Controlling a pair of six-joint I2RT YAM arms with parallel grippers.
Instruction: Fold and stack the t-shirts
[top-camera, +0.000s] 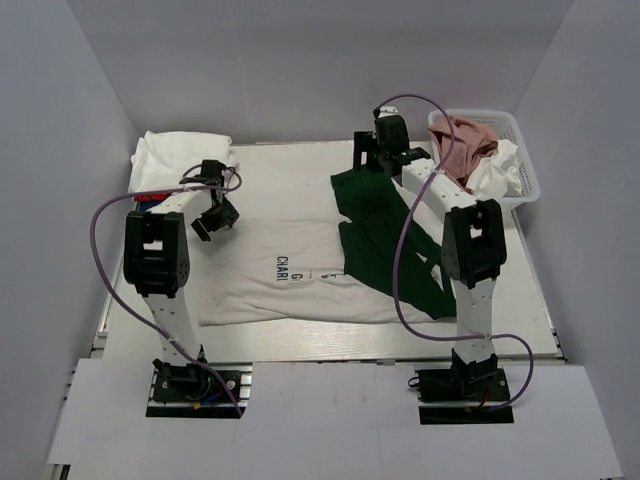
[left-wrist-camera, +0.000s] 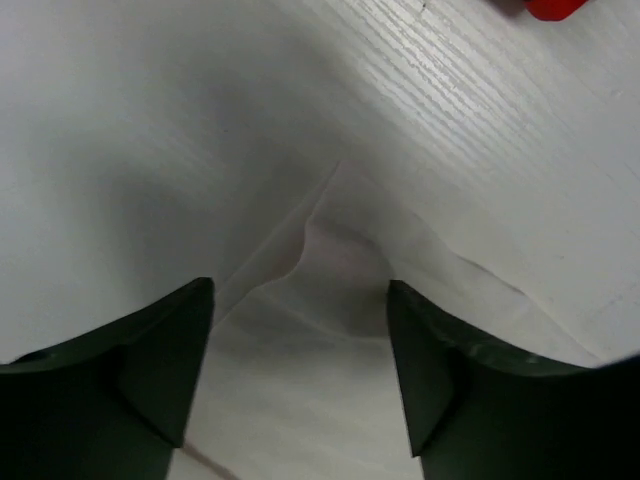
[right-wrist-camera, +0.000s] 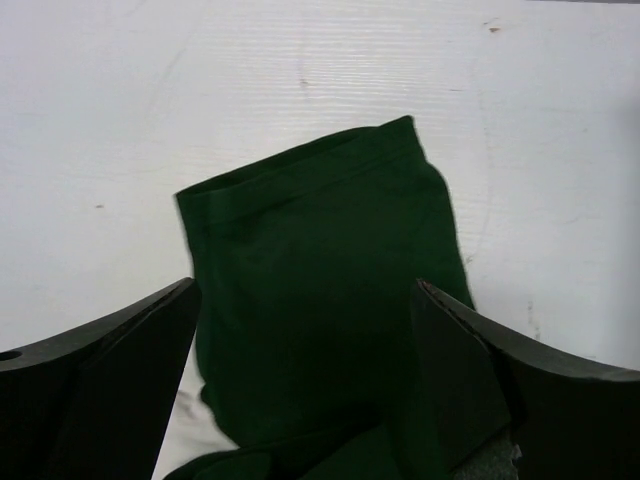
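Overhead view: we find the off-white printed tee (top-camera: 290, 290) spread flat at the middle of the table (top-camera: 520, 300), with dark lettering showing near its centre. The dark green tee (top-camera: 375, 240) lies crumpled in a long strip to the right, its near part overlapping the printed tee. A folded white tee (top-camera: 180, 155) sits at the far left corner, and a sliver of red cloth (top-camera: 148, 198) shows at its near edge. At the far right stands the white lattice basket (top-camera: 530, 185), holding a dusty pink tee (top-camera: 462, 140) and a white tee (top-camera: 500, 170).

The left gripper (top-camera: 215, 215) hangs over the printed tee's left side, and the right gripper (top-camera: 368, 158) is at the green tee's far end.

The wrist views add detail that the overhead view lacks. At the left gripper (left-wrist-camera: 300, 290), the jaws stand well apart, straddling a soft raised crease in pale cloth. We cannot tell whether the pads touch it, and nothing is clamped. Fine wood grain shows on the tabletop, and the red cloth (left-wrist-camera: 550, 8) appears at the far right corner. At the right gripper (right-wrist-camera: 305, 285), the jaws are spread wide and empty over a hemmed, matte end of the green tee (right-wrist-camera: 320, 300).
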